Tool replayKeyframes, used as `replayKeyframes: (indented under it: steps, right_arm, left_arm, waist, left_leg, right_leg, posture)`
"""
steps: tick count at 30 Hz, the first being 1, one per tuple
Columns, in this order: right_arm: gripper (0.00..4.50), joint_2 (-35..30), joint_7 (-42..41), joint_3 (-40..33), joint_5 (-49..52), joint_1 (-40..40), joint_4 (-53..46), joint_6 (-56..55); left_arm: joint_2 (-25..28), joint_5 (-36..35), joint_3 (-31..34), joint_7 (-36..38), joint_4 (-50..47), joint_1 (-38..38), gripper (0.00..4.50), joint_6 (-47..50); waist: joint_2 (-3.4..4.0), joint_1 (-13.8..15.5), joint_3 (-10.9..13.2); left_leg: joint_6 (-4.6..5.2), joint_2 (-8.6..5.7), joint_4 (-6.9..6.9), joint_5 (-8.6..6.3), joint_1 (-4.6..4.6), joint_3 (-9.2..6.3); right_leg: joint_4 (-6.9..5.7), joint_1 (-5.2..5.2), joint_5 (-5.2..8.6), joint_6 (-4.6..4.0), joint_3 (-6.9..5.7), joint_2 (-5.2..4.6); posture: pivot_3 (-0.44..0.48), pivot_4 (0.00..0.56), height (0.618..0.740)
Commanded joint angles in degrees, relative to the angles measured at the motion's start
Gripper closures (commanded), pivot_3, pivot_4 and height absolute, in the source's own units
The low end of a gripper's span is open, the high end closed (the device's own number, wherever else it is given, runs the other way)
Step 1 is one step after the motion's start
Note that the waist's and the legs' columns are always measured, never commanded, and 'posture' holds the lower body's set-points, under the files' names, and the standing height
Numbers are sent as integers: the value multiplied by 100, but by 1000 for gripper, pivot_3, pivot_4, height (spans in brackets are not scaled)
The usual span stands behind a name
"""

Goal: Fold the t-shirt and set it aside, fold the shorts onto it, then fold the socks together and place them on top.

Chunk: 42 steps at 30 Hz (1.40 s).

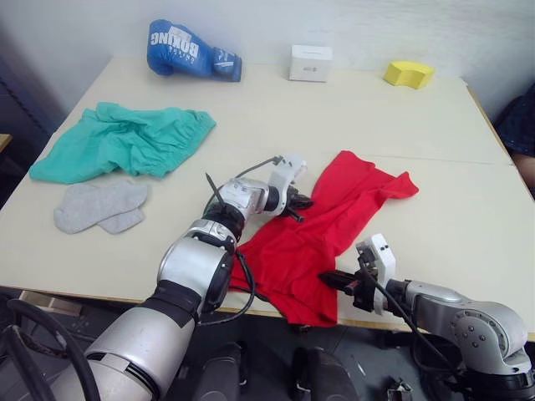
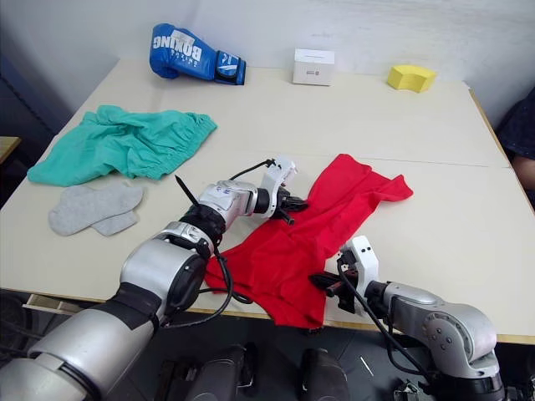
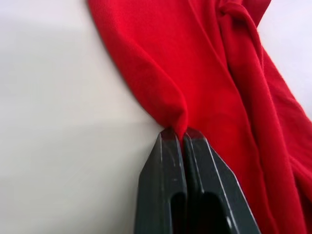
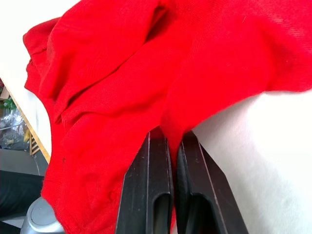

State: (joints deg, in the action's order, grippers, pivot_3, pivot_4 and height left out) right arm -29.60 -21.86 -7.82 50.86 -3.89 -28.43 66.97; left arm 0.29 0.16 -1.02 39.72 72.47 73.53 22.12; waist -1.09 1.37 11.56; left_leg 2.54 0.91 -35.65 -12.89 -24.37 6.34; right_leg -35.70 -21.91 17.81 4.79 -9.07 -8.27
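The red t-shirt lies bunched in a long diagonal strip across the middle of the table, its near end hanging over the front edge. My left gripper is shut on the shirt's left edge, pinching a fold of it. At the front edge my right gripper is shut on the shirt's near right edge, cloth caught between its fingers. The teal-green shorts lie crumpled at the far left. In front of them the grey socks rest flat, overlapping.
A blue boxing glove, a small white box and a yellow block stand along the table's back edge. A seam crosses the tabletop on the right.
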Motion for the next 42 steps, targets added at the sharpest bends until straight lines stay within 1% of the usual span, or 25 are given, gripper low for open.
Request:
replayKeyframes:
  steps: [1,4,7,9,11,14,19,22,25,29,30,32,34,35,38,41,42]
  right_arm:
    - [4500,-61,11,-105,-37,14,-32,-85]
    - [4500,-341,-303,-116,-43,-264,171,-115]
    - [4500,-693,-681,30,-205,-621,525,-227]
    - [4500,-882,-987,246,-472,-1127,1029,-421]
    - [4500,-912,-1215,451,-697,-1579,1488,-600]
    - [4500,-831,-1612,848,-1079,-2279,2229,-926]
    - [4500,-365,-2057,1356,-1628,-3161,3384,-1416]
    - [4500,-87,-2175,1467,-1852,-3387,3770,-1606]
    - [4500,142,-2212,1487,-2003,-3504,3969,-1674]
    - [4500,201,-2322,1442,-2083,-3502,3984,-1614]
    - [4500,223,-2270,1366,-2094,-3478,3962,-1630]
    - [4011,221,-2321,1059,-1740,-3444,3805,-1214]
    - [3439,140,-2335,939,-1725,-3364,3612,-1211]
    - [3114,-25,-2427,989,-1844,-3264,3451,-1351]
    - [2053,-561,-2858,1021,-2106,-2931,2989,-1987]
    - [980,-1087,-3438,1033,-2554,-2562,2814,-3307]
    - [649,-1265,-3575,1072,-2816,-2463,2908,-3863]
  left_arm:
    - [51,41,44,-259,-93,-72,4461,-333]
    - [148,-92,278,-730,-108,-132,4461,-549]
    - [267,-68,335,-905,-123,-209,4461,-655]
    - [410,-92,393,-1006,-180,-273,4461,-693]
    - [524,-128,444,-1054,-259,-333,4461,-736]
    - [727,-225,601,-1324,-456,-484,4461,-862]
    - [1086,-399,872,-1662,-686,-770,4461,-1064]
    - [1243,-398,907,-1724,-687,-845,4461,-1226]
    - [1394,-407,885,-1477,-752,-887,4461,-1249]
    - [1565,-389,803,-1052,-886,-997,4461,-1314]
    - [1616,-432,857,-1079,-938,-1027,4251,-1307]
    - [1722,-381,747,-815,-1102,-1120,3811,-1322]
    - [1828,-286,595,-607,-1352,-1279,3143,-1467]
    - [1931,-208,497,-547,-1565,-1415,2834,-1539]
    - [2345,-4,188,-152,-2437,-1956,1894,-1747]
    - [2962,183,-112,377,-3446,-2684,943,-2146]
    - [3219,208,-183,630,-3734,-2945,648,-2482]
  waist:
    - [0,0,0]
    - [0,-16,0]
    - [-1,-36,1]
    - [-3,-70,2]
    - [-3,-94,2]
    - [-4,-164,3]
    - [-5,-205,3]
    - [-5,-203,3]
    - [-5,-204,3]
    - [-4,-193,3]
    - [-4,-195,3]
    - [-4,-194,3]
    - [-4,-192,3]
    - [-3,-190,3]
    - [-3,-180,3]
    - [-2,-205,4]
    - [-2,-208,4]
  left_leg:
    - [0,0,0,0,0,0]
    - [0,0,0,0,0,1]
    - [3,1,-2,0,0,7]
    - [3,1,-2,0,0,15]
    - [4,2,-4,0,0,24]
    - [-1,3,-3,5,-1,39]
    - [-29,4,-5,28,-11,52]
    - [-26,2,-20,28,-17,53]
    - [-18,1,-41,23,-29,54]
    - [-14,-1,-48,20,-43,53]
    - [-13,-1,-49,20,-45,53]
    - [-13,-1,-48,20,-47,52]
    - [-14,-1,-51,20,-61,50]
    - [-14,-1,-52,20,-64,49]
    - [-13,-3,-51,20,-67,50]
    - [-13,-3,-50,15,-68,55]
    - [-13,-2,-48,15,-67,57]
  right_leg:
    - [0,0,0,0,1,0]
    - [-1,-1,-1,2,1,-1]
    - [-2,-5,-4,8,1,0]
    - [-9,-12,-5,8,-1,1]
    - [-17,-20,-5,8,-3,2]
    - [-28,-35,-5,8,6,4]
    - [-38,-51,-5,8,11,11]
    - [-44,-53,-5,8,12,20]
    - [-62,-55,-5,9,13,29]
    - [-80,-64,-7,12,12,28]
    - [-79,-65,-7,12,12,28]
    - [-79,-66,-7,12,12,29]
    - [-81,-75,-7,11,10,31]
    - [-80,-76,-7,11,9,33]
    - [-76,-79,-7,11,10,32]
    - [-72,-81,-7,12,15,34]
    - [-71,-81,-7,12,16,34]
  posture:
    - [0,150,740]
    - [0,150,740]
    - [0,150,740]
    - [0,150,740]
    - [0,150,740]
    - [0,150,740]
    - [0,150,740]
    - [0,150,740]
    - [0,150,740]
    - [0,150,740]
    - [0,150,740]
    - [0,150,740]
    - [0,150,740]
    - [0,150,740]
    - [0,150,740]
    - [0,150,740]
    - [0,150,740]
